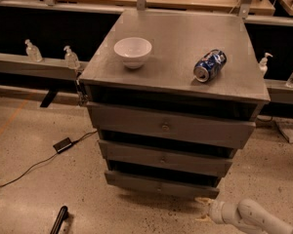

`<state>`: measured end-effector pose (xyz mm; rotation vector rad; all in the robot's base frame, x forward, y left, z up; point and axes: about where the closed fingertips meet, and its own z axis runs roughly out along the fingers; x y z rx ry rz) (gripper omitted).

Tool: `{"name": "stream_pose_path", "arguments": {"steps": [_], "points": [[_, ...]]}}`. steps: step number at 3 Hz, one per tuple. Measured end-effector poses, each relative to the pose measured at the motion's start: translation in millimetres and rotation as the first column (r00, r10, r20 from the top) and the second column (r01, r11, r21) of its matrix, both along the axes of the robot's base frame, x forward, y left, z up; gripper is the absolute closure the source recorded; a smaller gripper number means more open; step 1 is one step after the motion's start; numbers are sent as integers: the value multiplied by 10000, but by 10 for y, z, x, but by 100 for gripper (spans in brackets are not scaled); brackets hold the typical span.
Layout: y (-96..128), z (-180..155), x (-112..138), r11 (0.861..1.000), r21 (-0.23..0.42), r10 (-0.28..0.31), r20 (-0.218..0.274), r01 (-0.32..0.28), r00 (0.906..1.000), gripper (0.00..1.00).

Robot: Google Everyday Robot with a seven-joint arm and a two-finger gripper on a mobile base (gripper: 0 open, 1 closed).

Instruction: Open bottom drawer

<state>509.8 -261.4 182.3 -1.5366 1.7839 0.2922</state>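
Note:
The grey cabinet (176, 43) has three drawers. The bottom drawer (136, 181) is the lowest grey front with a small round knob (159, 185); it stands out a little further than the middle drawer (166, 159) above it. My gripper (201, 209) is low at the lower right, just below and in front of the bottom drawer's right corner and apart from it. Its pale fingers (201, 200) are spread open with nothing between them. The white arm (249, 217) runs off to the right.
A white bowl (132, 50) and a blue can (209, 65) lying on its side rest on the cabinet top. A black power brick (62, 144) with its cable lies on the floor to the left, and a black handle (58, 220) lies at bottom left. Bottles (71, 57) stand on the ledge behind.

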Motion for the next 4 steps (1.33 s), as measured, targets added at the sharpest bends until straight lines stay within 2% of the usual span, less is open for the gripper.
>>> {"name": "stream_pose_path", "arguments": {"steps": [1,2,3,4], "points": [[-60,40,-343,9994,327,-94,-524,111,9986,68],[-58,94,-407,9993,372,-60,-445,76,9990,54],[-55,65,-244,9998,51,198,21,-198,9998,39],[-73,20,-30,9987,-308,420,452,-407,9981,30]]}}
